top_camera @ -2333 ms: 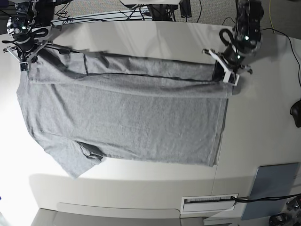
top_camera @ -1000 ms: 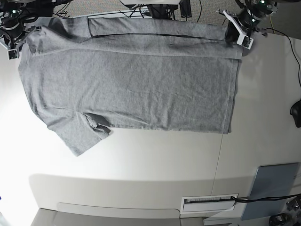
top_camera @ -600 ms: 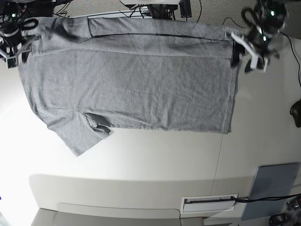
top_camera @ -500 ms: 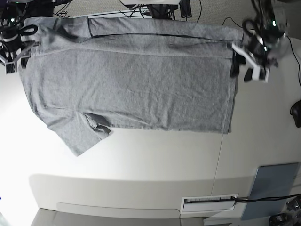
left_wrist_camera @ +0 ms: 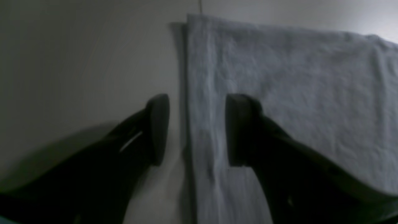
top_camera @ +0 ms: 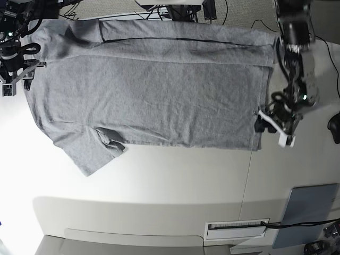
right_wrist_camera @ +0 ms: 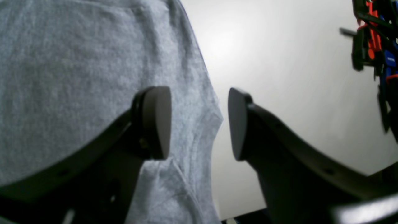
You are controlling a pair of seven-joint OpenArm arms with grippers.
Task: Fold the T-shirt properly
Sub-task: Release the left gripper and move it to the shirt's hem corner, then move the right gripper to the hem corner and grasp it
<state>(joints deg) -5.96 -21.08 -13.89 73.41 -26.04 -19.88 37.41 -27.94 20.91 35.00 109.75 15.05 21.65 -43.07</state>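
The right claw [top_camera: 16, 79] sits at the left of the base view, wide apart and holding nothing. Its tips hang over the shirt's edge near a sleeve. The grey shirt [top_camera: 154, 90] lies on the white surface [top_camera: 175, 186] with its far side folded over, one sleeve [top_camera: 90, 154] poking out toward the front. At the right, the left claw [top_camera: 272, 127] is loose too, with the hem between its tips, gripping nothing.

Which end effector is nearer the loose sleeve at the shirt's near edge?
Right. The right end effector hovers off the T-shirt's shoulder end, where the sleeve lies. The left end effector straddles the hem at the opposite end.
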